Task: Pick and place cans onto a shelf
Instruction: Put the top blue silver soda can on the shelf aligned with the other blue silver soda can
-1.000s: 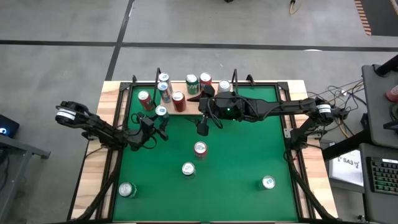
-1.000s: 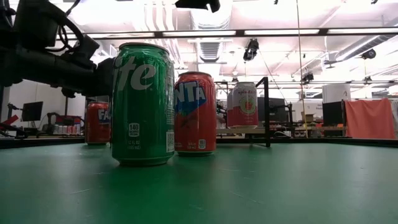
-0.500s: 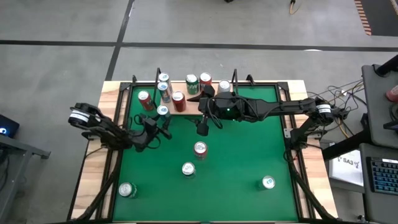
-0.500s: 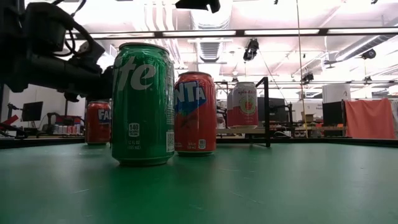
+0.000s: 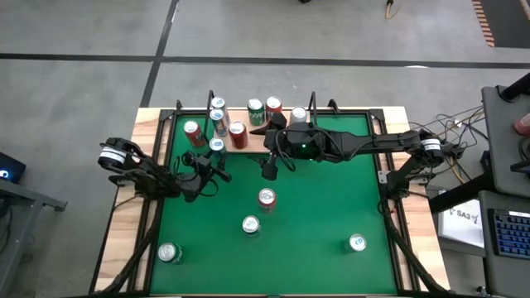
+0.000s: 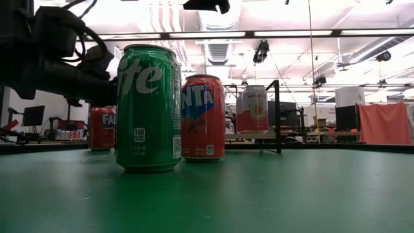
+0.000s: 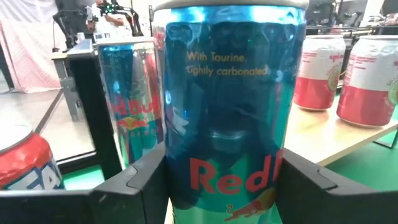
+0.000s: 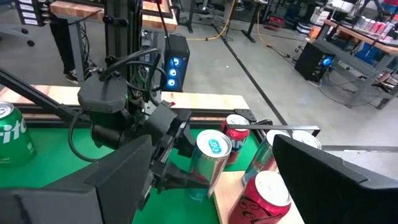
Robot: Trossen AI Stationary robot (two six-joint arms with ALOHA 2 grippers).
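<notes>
At about nine o'clock on the table [image 5: 331,223] the left gripper [image 5: 212,159] has its fingers [image 7: 130,180] closed on a blue can [image 7: 230,112], one dark finger pressed to each side of the body. The can stands upright in that grip, which keeps it level for setting down, and it sits just at the near edge of the shelf [image 5: 248,142], so I judge the placing step is nearly done but the release is not yet made. The hold is low on the can, leaving the top clear.

Toward twelve o'clock lies the shelf with its black wire uprights [image 5: 210,99]. Several cans already stand on it: a second blue one [image 7: 127,106] beside the held can, a red can [image 5: 192,130] at its near edge, and pink-and-white cans [image 7: 318,71] further along. They are packed fairly close, presumably to leave room for the rest.

At the centre the right gripper [image 5: 270,170] hangs over the green surface just in front of the shelf, its fingers [image 8: 118,180] spread wide and holding nothing; it seems to wait clear of the left arm's work.

Loose cans remain on the table: a green one [image 5: 169,252] at seven o'clock, another green [image 6: 148,107] and a red [image 5: 267,198] near the middle, and one [image 5: 357,242] at five o'clock. These are still to be carried over.
</notes>
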